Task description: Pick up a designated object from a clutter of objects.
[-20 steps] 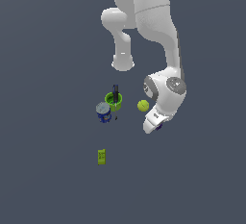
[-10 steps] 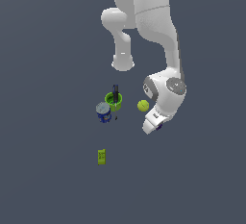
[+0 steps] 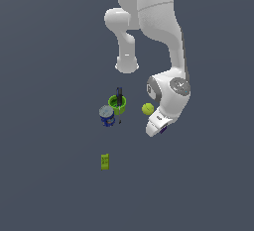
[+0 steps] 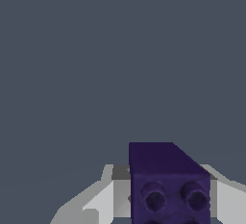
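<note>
The small dark purple cube-like block with round studs sits between my two fingers in the wrist view, and both fingers touch its sides. In the exterior view my gripper points down at the floor, to the exterior view's right of the clutter. Only a sliver of the purple block shows at the gripper's tip. The gripper is shut on the block. The yellow-green ball lies just beside the hand, apart from it.
A green cup with a dark thin tool standing in it is at the exterior view's left of the ball. The blue grey-lidded can stands beside the cup. A small green box lies alone nearer the camera.
The arm and the clutter have hardly moved across the frames. The hand stays low over the same spot beside the ball.
</note>
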Controlling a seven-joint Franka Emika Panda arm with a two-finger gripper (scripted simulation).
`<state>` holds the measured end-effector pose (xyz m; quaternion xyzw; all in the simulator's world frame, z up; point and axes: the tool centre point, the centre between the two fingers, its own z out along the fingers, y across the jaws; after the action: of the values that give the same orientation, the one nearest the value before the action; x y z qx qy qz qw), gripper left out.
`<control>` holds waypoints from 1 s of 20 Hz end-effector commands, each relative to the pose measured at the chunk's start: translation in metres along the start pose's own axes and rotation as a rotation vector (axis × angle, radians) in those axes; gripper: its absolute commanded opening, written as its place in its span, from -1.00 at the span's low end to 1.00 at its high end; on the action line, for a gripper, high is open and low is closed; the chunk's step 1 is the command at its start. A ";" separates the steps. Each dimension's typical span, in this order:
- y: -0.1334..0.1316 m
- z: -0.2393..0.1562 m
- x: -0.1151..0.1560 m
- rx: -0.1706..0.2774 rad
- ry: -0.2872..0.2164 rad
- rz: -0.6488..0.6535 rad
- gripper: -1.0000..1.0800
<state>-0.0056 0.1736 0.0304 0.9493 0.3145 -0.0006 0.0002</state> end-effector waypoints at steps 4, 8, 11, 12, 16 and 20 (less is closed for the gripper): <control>0.013 -0.020 -0.014 -0.001 0.001 0.001 -1.00; 0.026 -0.042 -0.030 -0.001 0.001 0.000 -1.00; 0.039 -0.063 -0.045 -0.001 0.001 0.000 -1.00; 0.044 -0.070 -0.050 -0.001 0.001 0.000 -1.00; 0.064 -0.103 -0.074 -0.001 0.001 0.000 -1.00; 0.086 -0.138 -0.098 0.000 0.002 0.000 -1.00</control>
<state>-0.0298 0.0586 0.1549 0.9493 0.3143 -0.0003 0.0002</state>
